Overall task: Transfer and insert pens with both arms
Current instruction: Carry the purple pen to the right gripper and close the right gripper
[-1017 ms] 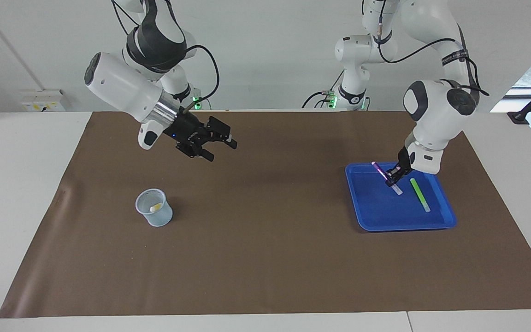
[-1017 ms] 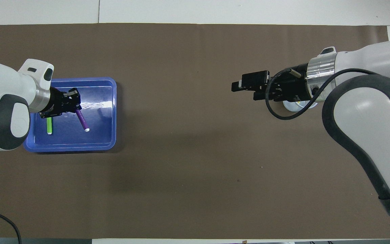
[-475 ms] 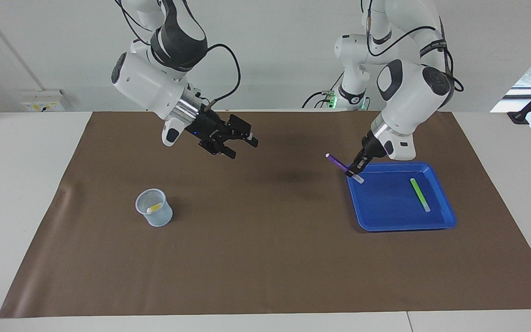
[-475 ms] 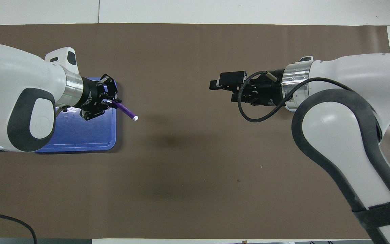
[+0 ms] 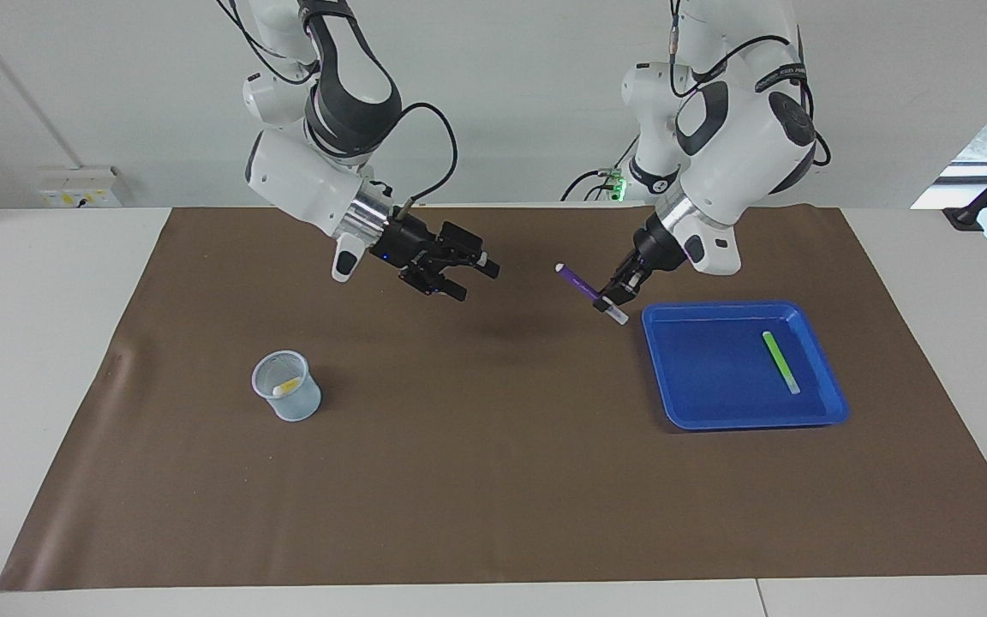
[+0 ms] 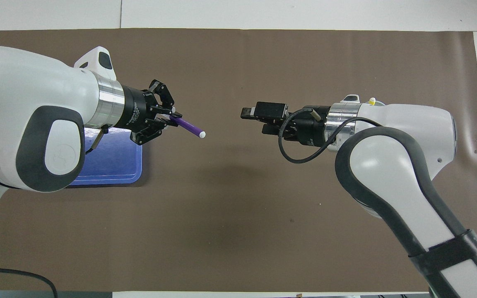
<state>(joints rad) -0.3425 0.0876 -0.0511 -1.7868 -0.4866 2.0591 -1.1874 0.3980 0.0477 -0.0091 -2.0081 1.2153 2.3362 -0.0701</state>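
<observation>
Your purple pen (image 5: 577, 280) is up in the air, pinched tight in the left fingers (image 5: 612, 300) over the brown mat (image 5: 493, 480), just off the blue tray (image 5: 716, 411). Its free end points at the right fingers (image 5: 475, 276), which hang wide apart with nothing in them. The green pen (image 5: 780, 362) lies in the tray. The yellow pen (image 5: 290, 386) sits in the cup (image 5: 286, 387) on your worktop (image 5: 31, 343).
</observation>
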